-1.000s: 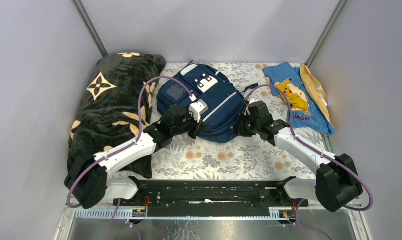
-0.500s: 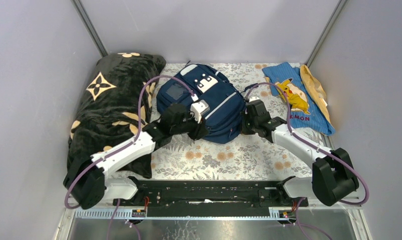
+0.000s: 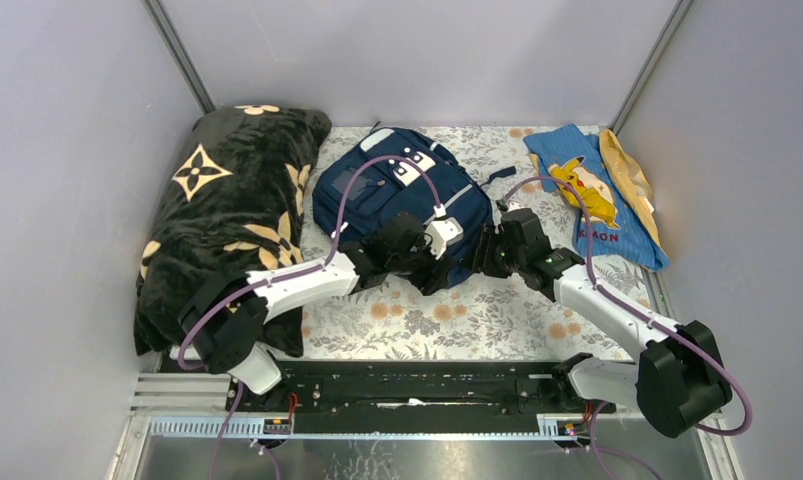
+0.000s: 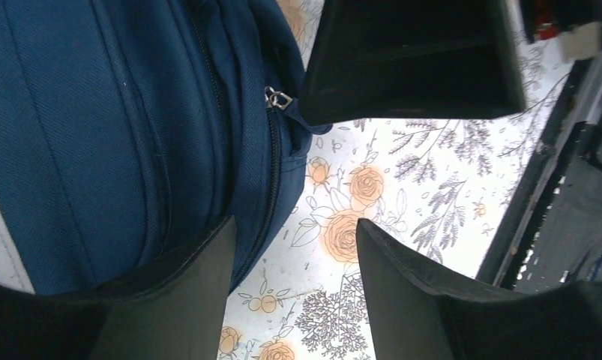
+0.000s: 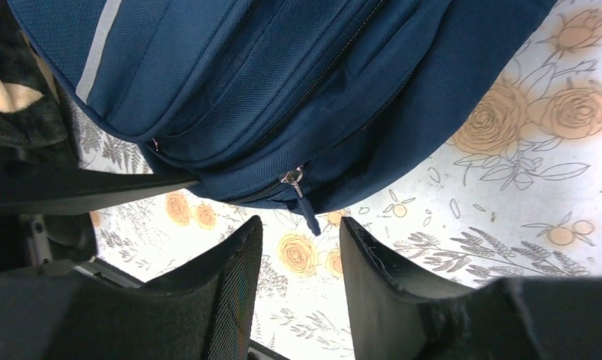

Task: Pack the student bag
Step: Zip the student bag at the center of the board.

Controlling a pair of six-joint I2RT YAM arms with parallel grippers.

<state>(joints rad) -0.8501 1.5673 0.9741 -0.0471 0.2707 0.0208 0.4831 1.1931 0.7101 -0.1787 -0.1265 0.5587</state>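
now, left pincer (image 4: 294, 240) spread beside student bag (image 4: 95, 112), right pincer (image 5: 301, 232) spread near its zipper pull (image 5: 292, 178)

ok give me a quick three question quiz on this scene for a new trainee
1. True or false: the right gripper is shut on the zipper pull of the student bag.
2. In the top view, what lies to the left of the bag? A) a black blanket with tan flowers B) a laptop C) a stack of books
3. What does the left gripper hold?

Key
1. False: its jaws stand open, with the pull's tab at the gap.
2. A
3. Nothing: it is open beside the bag's zipper edge, and the flowered table cover shows between its fingers.
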